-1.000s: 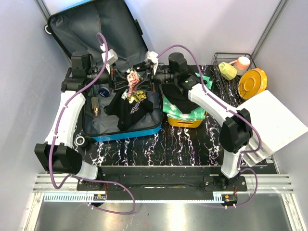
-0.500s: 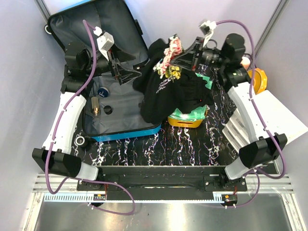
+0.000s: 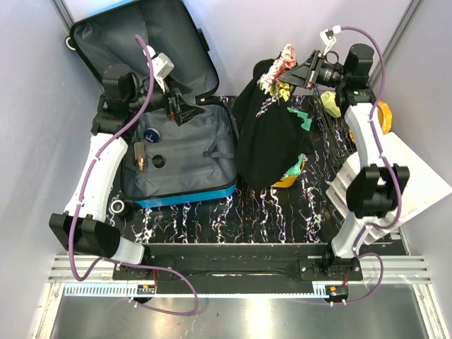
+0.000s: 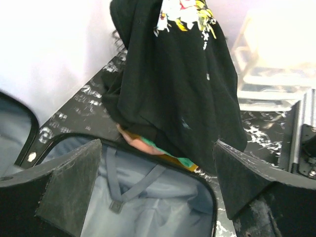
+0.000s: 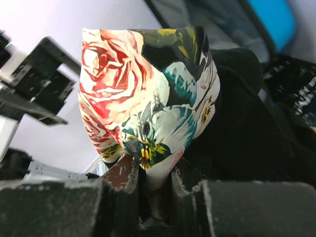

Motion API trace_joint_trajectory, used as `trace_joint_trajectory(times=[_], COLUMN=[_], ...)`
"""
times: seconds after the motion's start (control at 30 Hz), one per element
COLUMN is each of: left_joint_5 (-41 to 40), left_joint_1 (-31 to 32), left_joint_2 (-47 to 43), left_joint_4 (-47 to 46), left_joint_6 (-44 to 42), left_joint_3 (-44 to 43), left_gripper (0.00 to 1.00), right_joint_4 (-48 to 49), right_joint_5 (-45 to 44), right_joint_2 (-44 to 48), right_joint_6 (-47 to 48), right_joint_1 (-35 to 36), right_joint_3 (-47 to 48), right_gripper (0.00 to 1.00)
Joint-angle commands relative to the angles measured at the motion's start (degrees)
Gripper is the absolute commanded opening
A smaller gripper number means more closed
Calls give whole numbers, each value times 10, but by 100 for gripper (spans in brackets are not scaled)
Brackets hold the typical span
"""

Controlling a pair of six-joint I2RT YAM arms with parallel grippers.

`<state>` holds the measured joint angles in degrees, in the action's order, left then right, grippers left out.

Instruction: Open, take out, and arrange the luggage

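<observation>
The luggage lies open on the left of the bench, its lid propped against the back wall, which likely keeps the lining free for reaching in. The right end effector is clamped on the floral patch of a black garment. It holds the garment high, so the cloth hangs free of the shell and drapes over the basket beside it, probably the drop spot. The left end effector hovers over the shell's rear edge, jaws wide apart and empty, seemingly placed for the next pick.

By count there is one garment aloft. Three small items lie in the shell: a blue tin, a brass bottle and a dark round thing. Two wheels show.
</observation>
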<state>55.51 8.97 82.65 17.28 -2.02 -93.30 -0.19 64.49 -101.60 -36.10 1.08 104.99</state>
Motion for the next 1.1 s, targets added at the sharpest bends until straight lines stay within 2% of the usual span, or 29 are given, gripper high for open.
trace_joint_trajectory(times=[0.0, 0.17, 0.23, 0.3, 0.33, 0.37, 0.43, 0.5, 0.6, 0.8, 0.9, 1.07], left_joint_5=[-63, -80, -98, -121, -132, -142, -169, -174, -168, -141, -135, -132], left_joint_1=[-29, -78, -86, -89, -89, -101, -117, -128, -145, -147, -147, -146], left_joint_2=[5, 22, 24, 24, 25, 27, 38, 51, 79, 95, 97, 99], left_joint_4=[50, 91, 105, 115, 114, 115, 117, 122, 138, 140, 132, 128], left_joint_6=[-41, -41, -61, -73, -75, -75, -61, -41, -29, -30, -29, -26], left_joint_3=[23, 46, 53, 70, 75, 84, 84, 77, 57, 54, 54, 53], left_gripper=[98, 97, 97, 96, 97, 97, 99, 99, 99, 99, 99, 99], right_joint_4=[-8, -132, -186, -238, -297, -320, -364, -371, -375, -378, -385, -426], right_joint_5=[-4, -40, -67, -96, -109, -126, -145, -175, -208, -279, -271, -287], right_joint_2=[-98, -223, -265, -306, -318, -335, -339, -318, -273, -193, -173, -168], right_joint_6=[-7, 92, 119, 175, 193, 210, 226, 244, 266, 330, 354, 431], right_joint_1=[-33, -46, -49, -50, -50, -50, -51, -51, -51, -36, -14, 79], right_joint_3=[68, 208, 237, 294, 318, 361, 393, 402, 391, 372, 357, 318], right_gripper=[0, 0, 0, 23, 34, 58, 72, 94, 99, 100, 100, 100])
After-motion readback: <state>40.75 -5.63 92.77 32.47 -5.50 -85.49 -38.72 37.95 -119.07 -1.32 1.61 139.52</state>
